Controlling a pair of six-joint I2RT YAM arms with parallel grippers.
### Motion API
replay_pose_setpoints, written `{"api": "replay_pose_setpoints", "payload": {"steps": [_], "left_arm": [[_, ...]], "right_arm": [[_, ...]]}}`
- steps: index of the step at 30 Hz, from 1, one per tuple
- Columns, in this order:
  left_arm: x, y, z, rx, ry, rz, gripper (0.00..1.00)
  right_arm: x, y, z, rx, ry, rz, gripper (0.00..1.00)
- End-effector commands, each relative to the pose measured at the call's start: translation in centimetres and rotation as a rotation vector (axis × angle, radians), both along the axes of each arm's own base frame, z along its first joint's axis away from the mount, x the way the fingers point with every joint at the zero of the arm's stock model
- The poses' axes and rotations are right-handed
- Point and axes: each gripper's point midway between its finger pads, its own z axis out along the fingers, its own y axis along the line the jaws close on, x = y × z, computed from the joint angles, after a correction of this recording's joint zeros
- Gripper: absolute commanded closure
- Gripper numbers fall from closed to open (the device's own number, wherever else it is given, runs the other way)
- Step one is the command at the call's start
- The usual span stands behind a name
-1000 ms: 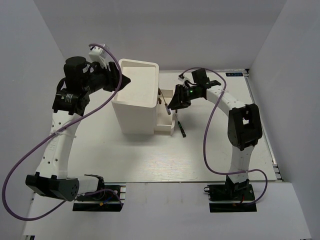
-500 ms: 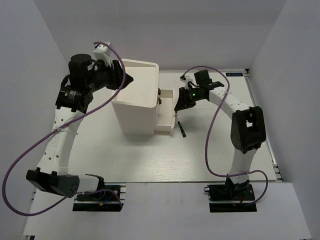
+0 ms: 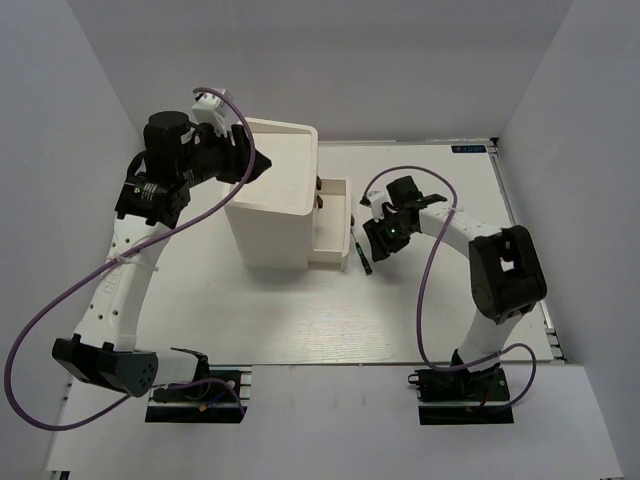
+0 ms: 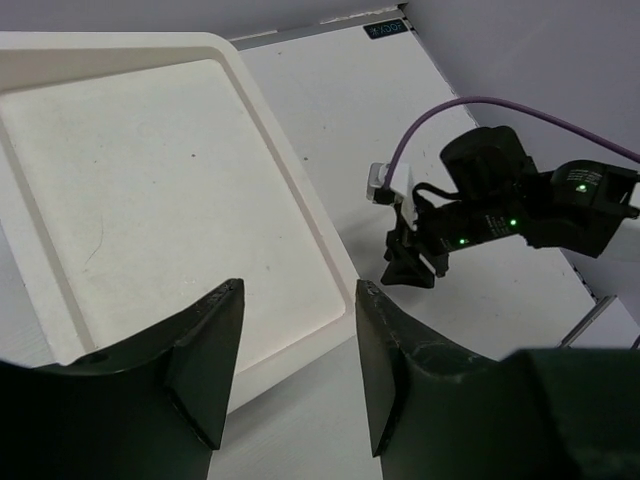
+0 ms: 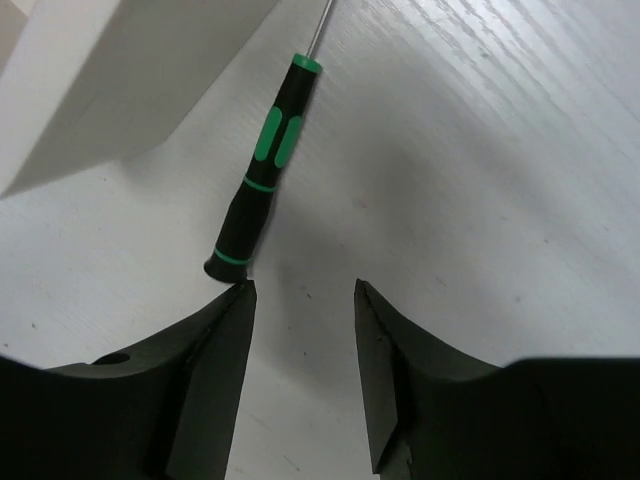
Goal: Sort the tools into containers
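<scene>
A screwdriver with a black and green handle (image 5: 264, 172) lies on the table beside the white cabinet's open bottom drawer (image 3: 331, 228); it also shows in the top view (image 3: 361, 256). My right gripper (image 5: 303, 287) is open and empty, low over the table just past the handle's butt end, its left fingertip almost at the butt. In the top view the right gripper (image 3: 373, 243) is next to the drawer. My left gripper (image 4: 300, 288) is open and empty, hovering above the cabinet's top (image 4: 150, 180). No pliers are visible.
The tall white cabinet (image 3: 272, 205) stands left of centre, its drawer pulled out to the right with small dark knobs (image 3: 319, 186) above it. The enclosure's white walls close in the back and sides. My right arm shows in the left wrist view (image 4: 500, 205).
My right gripper has moved from above the open drawer toward the near side and down to the screwdriver on the table. The thin tool at its tips one second ago is gone. The left gripper shifted slightly right.
</scene>
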Motion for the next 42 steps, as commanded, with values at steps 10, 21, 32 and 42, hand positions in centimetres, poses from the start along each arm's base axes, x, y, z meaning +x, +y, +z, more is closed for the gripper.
{"api": "replay_pose_setpoints", "payload": {"steps": [10,21,32,42], "left_arm": [[-1.8,1.1,0.1,0.006,-0.012,0.049,0.41],[-1.8,1.2,-0.1,0.011,-0.004,0.058,0.41],[-1.6,1.7,0.0,0.02,-0.005,0.086,0.41],[-1.0,6.2,-4.6,0.068,0.104,0.363,0.36]], "right_arm": [[2.2,4.1,-1.2,0.017,-0.006,-0.078,0.48],[0.5,4.7,-2.8,0.002,0.041,-0.172,0.49],[-1.3,1.1,-5.4,-0.153,0.025,-0.336,1.0],[4.2,-1.4,5.7,0.047,-0.199,-0.467,1.0]]}}
